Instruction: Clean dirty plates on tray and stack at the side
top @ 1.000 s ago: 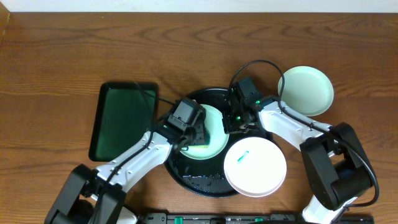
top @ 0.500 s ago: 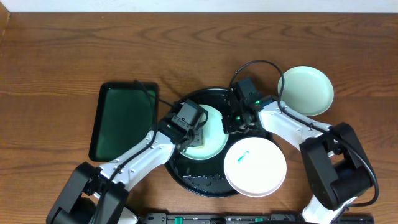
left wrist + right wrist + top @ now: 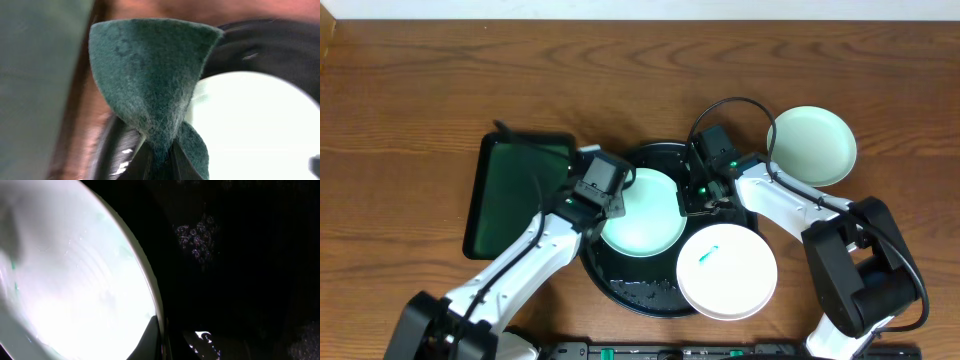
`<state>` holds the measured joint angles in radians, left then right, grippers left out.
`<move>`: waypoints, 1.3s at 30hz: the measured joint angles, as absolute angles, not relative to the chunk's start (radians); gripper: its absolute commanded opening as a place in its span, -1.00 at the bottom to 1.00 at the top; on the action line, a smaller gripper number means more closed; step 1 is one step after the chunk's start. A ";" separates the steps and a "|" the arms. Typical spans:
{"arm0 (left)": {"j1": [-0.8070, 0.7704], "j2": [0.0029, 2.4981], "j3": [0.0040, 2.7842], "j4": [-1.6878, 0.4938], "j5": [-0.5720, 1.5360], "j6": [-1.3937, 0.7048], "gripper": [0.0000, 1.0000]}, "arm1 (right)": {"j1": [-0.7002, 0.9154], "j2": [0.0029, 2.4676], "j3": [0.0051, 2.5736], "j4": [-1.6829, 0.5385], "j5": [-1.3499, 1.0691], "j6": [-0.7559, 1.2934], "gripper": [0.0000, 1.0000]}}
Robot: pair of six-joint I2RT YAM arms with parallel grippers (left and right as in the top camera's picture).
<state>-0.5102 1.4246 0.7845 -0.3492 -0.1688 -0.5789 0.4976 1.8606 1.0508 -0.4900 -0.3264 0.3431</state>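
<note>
Left fingers [image 3: 161, 162] pinch the scrub pad [image 3: 150, 85], just left of the mint plate [image 3: 642, 210]. I read the right fingers [image 3: 160, 341] as closed on its right rim.

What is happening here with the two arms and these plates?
The plates are being washed. The left gripper holds a green scouring pad beside the left edge of the mint plate, which lies on the wet black tray. The right gripper pinches that plate's rim. A white plate with a teal smear waits on the tray's edge, and a second mint plate sits apart on the table.
</note>
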 measured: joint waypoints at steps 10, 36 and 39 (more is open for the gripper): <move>-0.565 1.510 0.785 -0.244 0.165 -0.579 -0.85 | 0.498 1.861 1.051 -0.489 -0.326 0.343 -0.98; -0.578 1.417 0.791 -0.382 -0.229 -0.579 -0.86 | 0.498 1.861 1.051 -0.491 -0.326 0.329 -0.98; -0.578 1.426 0.790 -0.310 -0.097 -0.580 -0.86 | 0.498 1.861 1.052 -0.491 -0.326 0.329 -0.98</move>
<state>-0.5777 1.4261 0.7902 -0.3096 -0.0975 -0.5797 0.4976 1.8606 1.0515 -0.4911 -0.3264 0.3286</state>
